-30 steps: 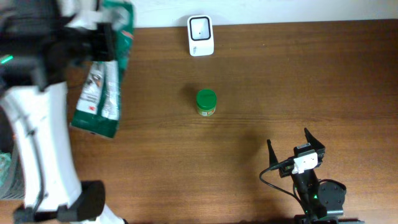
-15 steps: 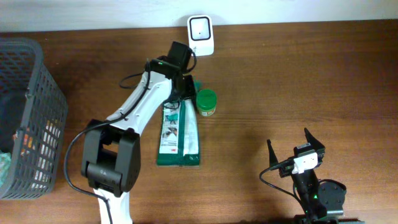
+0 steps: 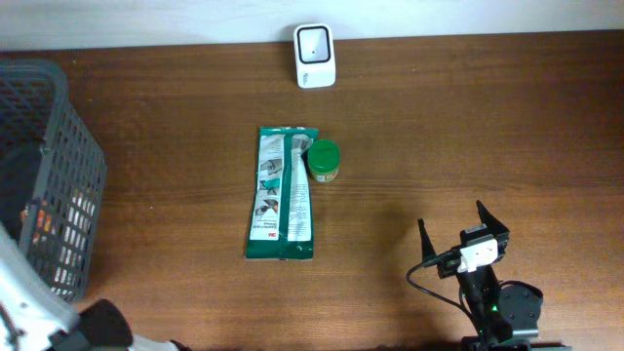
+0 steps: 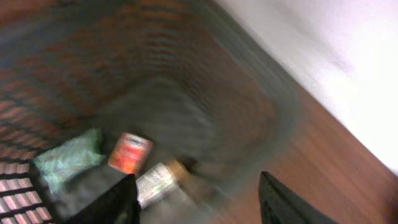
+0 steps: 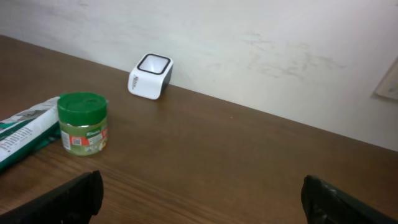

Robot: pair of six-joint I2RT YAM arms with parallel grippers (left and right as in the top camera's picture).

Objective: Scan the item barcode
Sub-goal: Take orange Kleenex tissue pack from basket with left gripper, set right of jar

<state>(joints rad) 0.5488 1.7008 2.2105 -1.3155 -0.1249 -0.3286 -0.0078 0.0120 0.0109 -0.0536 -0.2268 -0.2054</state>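
Observation:
The white barcode scanner stands at the table's far edge, and the right wrist view shows the scanner too. A flat green packet lies mid-table, and a green-lidded jar touches its right edge. My left gripper hangs open over the grey basket with nothing between its fingers; that view is blurred. In the overhead view the left arm's white link and a dark joint show. My right gripper rests open near the front right, well clear of the jar.
The grey wire basket stands at the table's left end. Inside it lie an orange can, a teal bag and a silvery item. A pale wall runs behind the table.
The left arm carried the green packet from the upper left to mid-table, laid it beside the jar, let go, and swung left over the basket. The right arm stayed still.

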